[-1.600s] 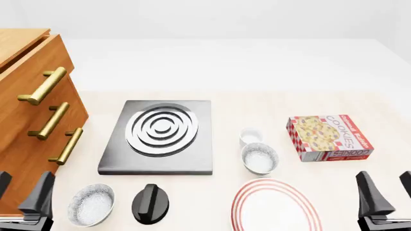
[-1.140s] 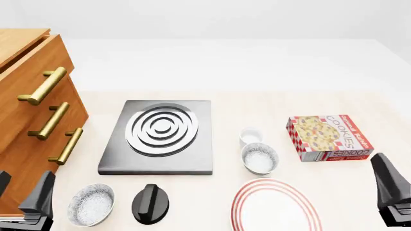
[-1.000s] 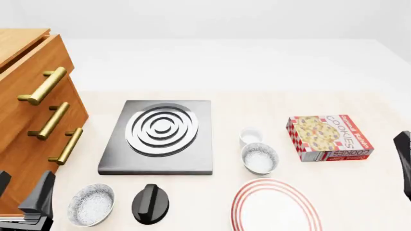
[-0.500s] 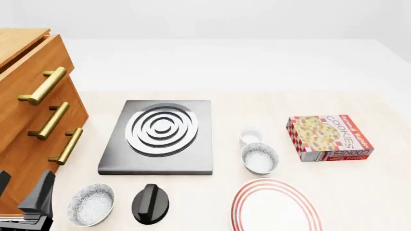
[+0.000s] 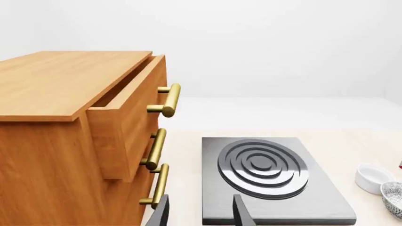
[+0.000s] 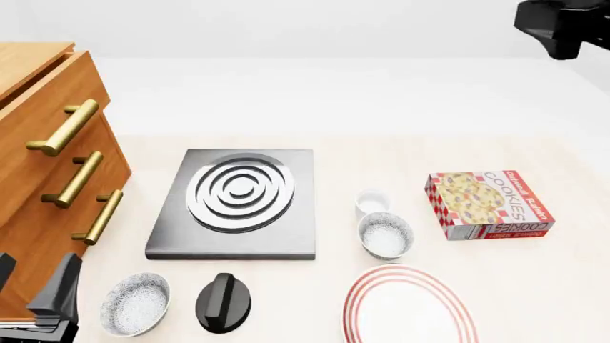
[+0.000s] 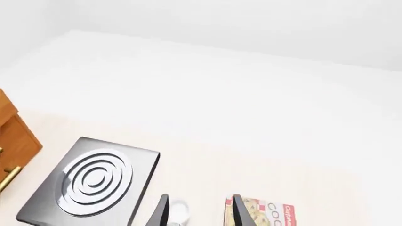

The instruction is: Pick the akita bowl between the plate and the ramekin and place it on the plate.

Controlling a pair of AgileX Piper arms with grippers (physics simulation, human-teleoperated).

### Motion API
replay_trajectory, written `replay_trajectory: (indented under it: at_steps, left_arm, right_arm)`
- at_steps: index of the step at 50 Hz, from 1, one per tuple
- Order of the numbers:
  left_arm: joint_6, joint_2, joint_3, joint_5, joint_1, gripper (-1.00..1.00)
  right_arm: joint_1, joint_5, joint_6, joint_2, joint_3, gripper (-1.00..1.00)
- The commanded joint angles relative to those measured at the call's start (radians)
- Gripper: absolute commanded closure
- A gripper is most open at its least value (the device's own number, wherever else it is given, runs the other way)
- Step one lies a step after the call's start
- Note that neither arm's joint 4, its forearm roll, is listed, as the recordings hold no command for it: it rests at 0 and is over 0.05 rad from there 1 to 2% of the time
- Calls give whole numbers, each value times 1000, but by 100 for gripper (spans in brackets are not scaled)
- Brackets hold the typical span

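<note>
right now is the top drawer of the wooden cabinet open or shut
Slightly open. In the left wrist view the wooden cabinet's top drawer front sits forward of the cabinet top, leaving a dark gap behind it.

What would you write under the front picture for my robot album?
Speckled akita bowl waits between ramekin and red-ringed plate; left gripper sits low, right arm high.
</note>
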Motion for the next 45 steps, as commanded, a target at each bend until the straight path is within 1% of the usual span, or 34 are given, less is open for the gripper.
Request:
replay_trajectory:
  at_steps: [1, 2, 3, 6, 7, 9, 11, 12, 13, 15, 17, 21, 24, 25, 27, 29, 30, 31, 35, 36, 37, 40, 42, 45]
  left_arm:
    - [0, -1, 0, 1, 0, -100]
    - [0, -1, 0, 1, 0, -100]
    - [0, -1, 0, 1, 0, -100]
    - [0, -1, 0, 2, 0, -100]
    - [0, -2, 0, 2, 0, -100]
    - [0, -2, 0, 2, 0, -100]
    - [0, -2, 0, 2, 0, -100]
    - [0, -2, 0, 3, 0, -100]
    - [0, -2, 0, 3, 0, -100]
    - [0, -3, 0, 3, 0, -100]
    - [0, -2, -1, 3, 0, -100]
    - [0, -2, -1, 2, 0, -100]
    - [0, -6, 3, 3, 0, -100]
    - [-1, -6, 3, 3, 0, -100]
    - [-1, -7, 3, 3, 0, -100]
    - [1, -6, 3, 3, 0, -100]
    - [0, -7, 3, 3, 0, -100]
    - [0, -6, 3, 3, 0, -100]
    - [0, -7, 3, 3, 0, -100]
    - [0, -6, 3, 3, 0, -100]
    - [0, -7, 3, 3, 0, -100]
    - [1, -7, 3, 3, 0, -100]
    - [0, -6, 3, 3, 0, -100]
    - [-1, -7, 3, 3, 0, -100]
  right_arm:
    - [20, 0, 31, 157, 6, -100]
    - [14, -5, 29, 168, 20, -100]
    - [26, -9, 49, 183, 25, -100]
    - [5, -30, 27, 185, 48, -100]
    - [14, -38, 39, 203, 61, -100]
    - [8, -40, 36, 208, 68, -100]
    - [6, -55, 47, 223, 88, -100]
    - [-24, -70, 40, 214, 139, -100]
    - [-24, -70, 40, 214, 139, -100]
    - [-28, -109, 38, 212, 217, -100]
    - [-24, -123, 43, 212, 248, -100]
    - [-45, -143, 38, 199, 303, -100]
    - [-81, -152, 14, 183, 339, -100]
    - [-61, -156, 25, 196, 342, -100]
    - [-79, -183, 18, 196, 376, -100]
    - [-72, -218, 35, 220, 404, -100]
    - [-87, -235, 32, 228, 424, -100]
    - [-83, -249, 41, 233, 436, -100]
    - [-81, -286, 51, 267, 456, -100]
    - [-75, -288, 64, 283, 450, -100]
    - [-79, -292, 61, 286, 449, -100]
    - [-74, -298, 76, 300, 443, -100]
    - [-86, -336, 76, 321, 460, -100]
    - [-75, -364, 100, 355, 467, -100]
